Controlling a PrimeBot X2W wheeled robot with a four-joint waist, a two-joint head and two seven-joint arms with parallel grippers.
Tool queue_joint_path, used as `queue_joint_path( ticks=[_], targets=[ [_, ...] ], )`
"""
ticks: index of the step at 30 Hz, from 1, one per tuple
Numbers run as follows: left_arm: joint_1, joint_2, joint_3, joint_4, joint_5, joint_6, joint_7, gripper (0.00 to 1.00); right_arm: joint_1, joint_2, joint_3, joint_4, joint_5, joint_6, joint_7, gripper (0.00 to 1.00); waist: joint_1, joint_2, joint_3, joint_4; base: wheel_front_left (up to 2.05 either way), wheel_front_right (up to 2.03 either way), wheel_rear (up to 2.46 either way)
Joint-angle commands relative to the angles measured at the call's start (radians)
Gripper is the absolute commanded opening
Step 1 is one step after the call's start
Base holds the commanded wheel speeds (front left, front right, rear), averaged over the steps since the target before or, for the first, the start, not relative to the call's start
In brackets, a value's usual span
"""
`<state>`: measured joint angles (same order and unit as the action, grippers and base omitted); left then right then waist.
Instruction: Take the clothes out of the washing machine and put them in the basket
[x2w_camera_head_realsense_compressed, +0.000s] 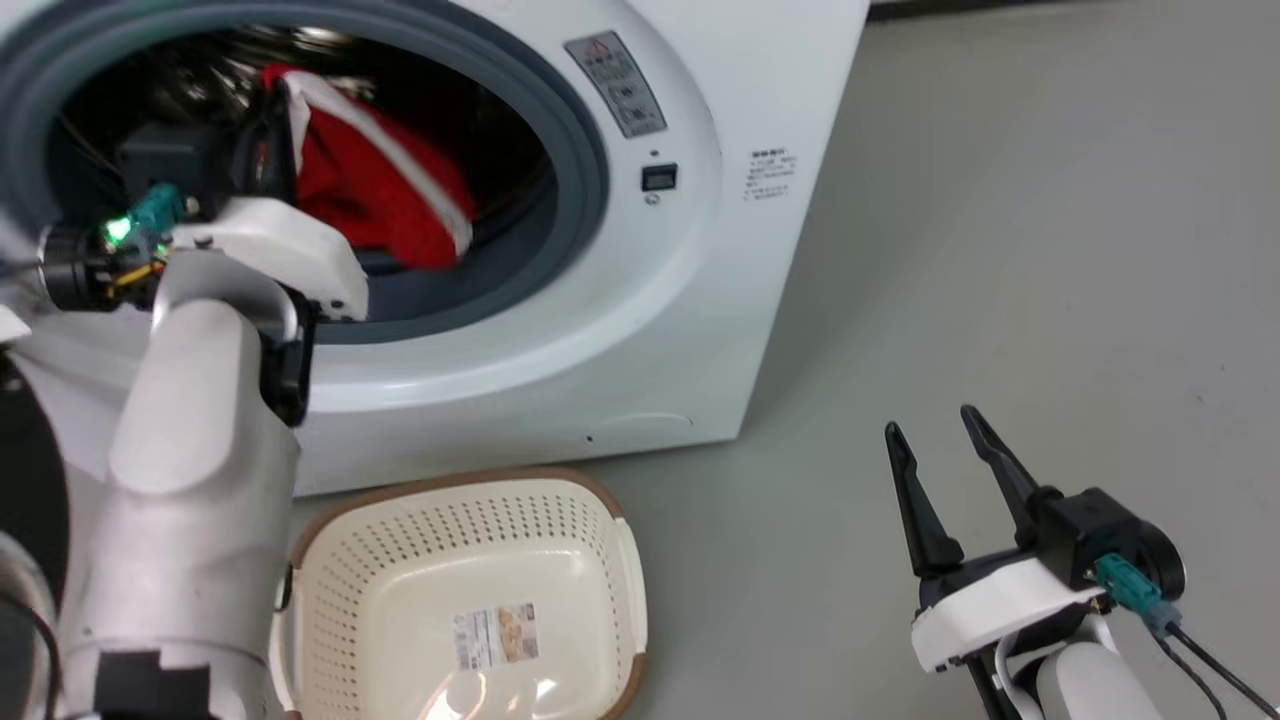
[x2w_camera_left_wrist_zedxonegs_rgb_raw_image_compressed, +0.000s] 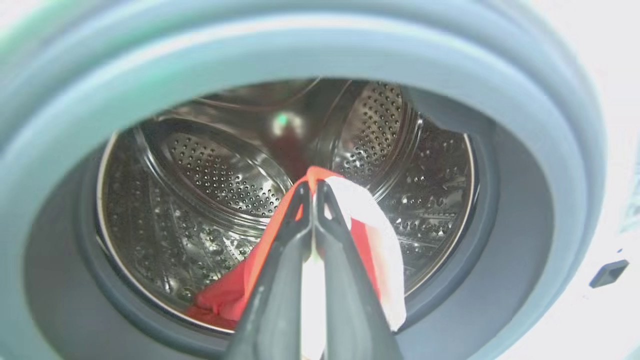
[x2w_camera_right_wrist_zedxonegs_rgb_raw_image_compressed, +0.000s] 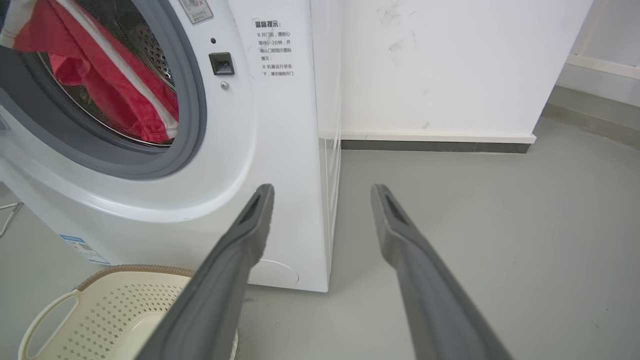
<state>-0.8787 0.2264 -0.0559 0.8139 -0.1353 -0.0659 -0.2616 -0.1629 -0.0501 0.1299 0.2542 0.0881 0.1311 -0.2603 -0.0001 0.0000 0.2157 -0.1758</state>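
My left jaws pinch the clothes (x2w_camera_head_realsense_compressed: 380, 190) in the washing machine (x2w_camera_head_realsense_compressed: 640, 330), right jaws spread; I should lift the fabric over the grey seal (x2w_camera_head_realsense_compressed: 580, 160) toward the basket (x2w_camera_head_realsense_compressed: 450, 482).

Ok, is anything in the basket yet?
No, the basket holds just its label sticker; the clothes hang in the porthole of the washing machine, pinched by the left gripper.

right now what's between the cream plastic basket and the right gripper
Just bare grey floor, seen in the head view; the cream perforated basket and the right gripper stand apart.
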Motion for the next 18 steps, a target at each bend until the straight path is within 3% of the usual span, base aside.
queue_joint_path(
  ticks=[1,11,18],
  targets=[
    [0.046,-0.014,0.002,-0.047,-0.010,-0.008,-0.004,0.00,0.020,0.000,-0.003,0.003,-0.003,-0.001,0.005,1.00,0.0001,0.0000,-0.057,0.041,0.00,0.00,0.00],
    [0.273,-0.077,0.010,-0.422,-0.042,-0.020,-0.004,0.00,0.090,0.000,-0.024,-0.019,-0.011,-0.001,0.040,1.00,0.0001,0.0000,-0.150,0.102,0.00,0.00,0.00],
    [0.375,-0.096,-0.002,-0.744,-0.041,-0.003,0.003,0.00,0.114,0.000,-0.026,-0.051,-0.019,-0.001,0.061,1.00,0.0001,0.0000,-0.167,0.139,0.00,0.00,0.00]
  ],
)
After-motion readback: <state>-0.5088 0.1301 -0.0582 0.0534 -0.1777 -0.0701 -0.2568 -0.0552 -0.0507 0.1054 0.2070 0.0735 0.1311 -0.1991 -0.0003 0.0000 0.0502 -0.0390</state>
